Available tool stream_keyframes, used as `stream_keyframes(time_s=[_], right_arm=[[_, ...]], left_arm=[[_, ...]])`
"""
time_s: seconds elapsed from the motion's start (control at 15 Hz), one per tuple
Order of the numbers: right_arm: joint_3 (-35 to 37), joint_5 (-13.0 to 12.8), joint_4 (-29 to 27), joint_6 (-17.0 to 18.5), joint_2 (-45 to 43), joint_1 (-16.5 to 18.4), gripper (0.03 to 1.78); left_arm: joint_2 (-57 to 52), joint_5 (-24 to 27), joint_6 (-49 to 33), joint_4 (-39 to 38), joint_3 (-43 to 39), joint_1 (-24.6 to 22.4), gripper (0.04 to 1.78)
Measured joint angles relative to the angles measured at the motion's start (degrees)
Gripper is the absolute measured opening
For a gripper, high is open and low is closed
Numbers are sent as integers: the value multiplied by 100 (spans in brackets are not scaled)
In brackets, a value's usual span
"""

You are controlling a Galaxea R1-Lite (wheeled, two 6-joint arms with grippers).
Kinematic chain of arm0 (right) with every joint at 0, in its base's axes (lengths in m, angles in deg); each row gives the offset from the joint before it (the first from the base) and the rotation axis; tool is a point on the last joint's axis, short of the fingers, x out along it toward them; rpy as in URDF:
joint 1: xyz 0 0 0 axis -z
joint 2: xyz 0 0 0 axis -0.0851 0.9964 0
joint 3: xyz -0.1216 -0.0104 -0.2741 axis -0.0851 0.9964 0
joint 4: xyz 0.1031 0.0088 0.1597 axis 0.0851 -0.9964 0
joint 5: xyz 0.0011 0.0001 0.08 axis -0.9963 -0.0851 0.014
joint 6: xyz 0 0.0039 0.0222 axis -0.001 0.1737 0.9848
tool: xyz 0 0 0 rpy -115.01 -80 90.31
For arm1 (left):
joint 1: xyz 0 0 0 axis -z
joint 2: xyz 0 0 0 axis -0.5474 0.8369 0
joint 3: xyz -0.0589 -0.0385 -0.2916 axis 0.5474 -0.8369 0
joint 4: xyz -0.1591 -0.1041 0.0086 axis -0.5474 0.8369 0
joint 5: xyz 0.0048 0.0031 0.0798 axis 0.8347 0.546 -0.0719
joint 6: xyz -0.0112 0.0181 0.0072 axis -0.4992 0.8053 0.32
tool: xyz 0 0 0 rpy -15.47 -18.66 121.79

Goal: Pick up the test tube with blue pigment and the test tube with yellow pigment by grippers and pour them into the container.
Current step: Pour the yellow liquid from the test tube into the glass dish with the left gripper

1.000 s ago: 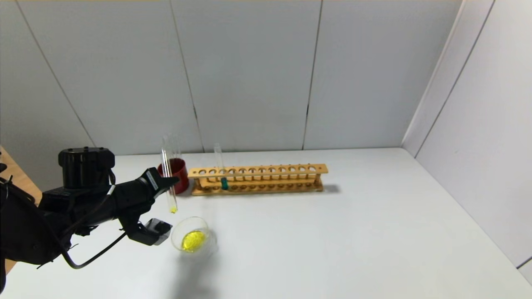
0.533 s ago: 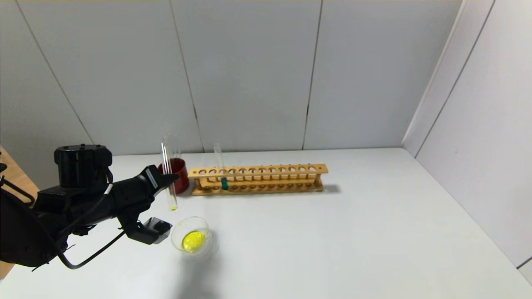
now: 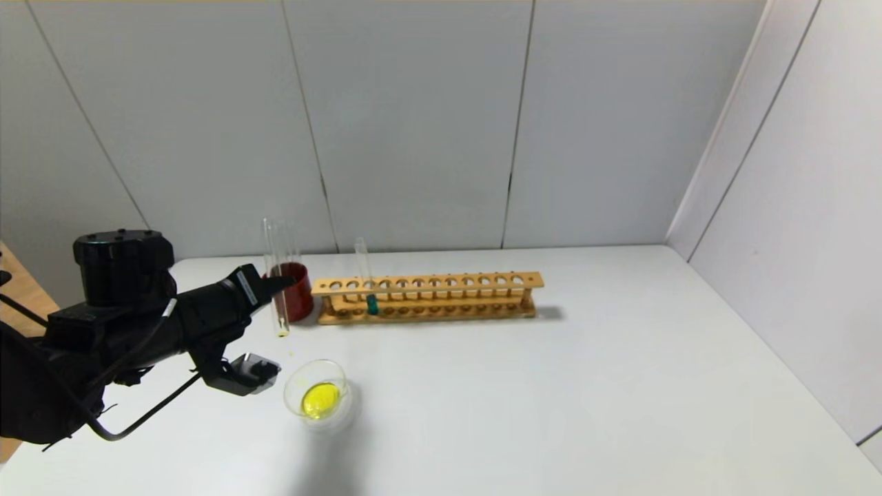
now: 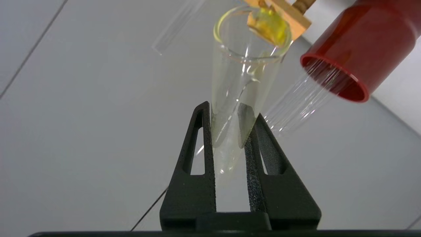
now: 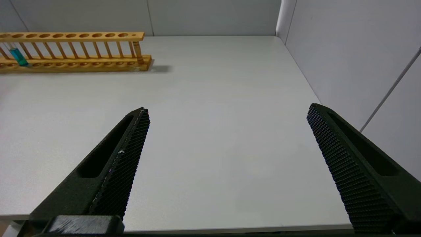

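A: Left wrist view: what are the fingers [image 4: 210, 131] of the left gripper [image 3: 275, 284] doing?
B: They are clamping the test tube with yellow pigment [image 3: 273, 275], mouth down, nearly emptied.
A: And the container [image 3: 318, 395]?
B: It is sitting below and just beyond the fingertips, holding yellow liquid.
A: The test tube with blue pigment [image 3: 366, 286]?
B: Standing in the wooden rack [image 3: 427, 297], beyond the red cup [image 3: 295, 290].
A: The right gripper [image 5: 227, 131]?
B: It is hanging over bare table [image 5: 210, 98], fingers wide apart.

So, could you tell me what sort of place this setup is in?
Probably a mock chemistry lab bench: a wooden test tube rack, a glass dish of yellow liquid, and plain grey partition walls around a white table.
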Motion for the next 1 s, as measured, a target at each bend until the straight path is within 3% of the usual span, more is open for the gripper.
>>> stream_keyframes(time_s=[0.8,1.0], right_arm=[[0,0,0,0,0,0,175],[0,-2,0,0,0,0,175]], left_arm=[[-157,-67,174,9,-27,21,31],[-173,-293,-33,56,-83,33,31]])
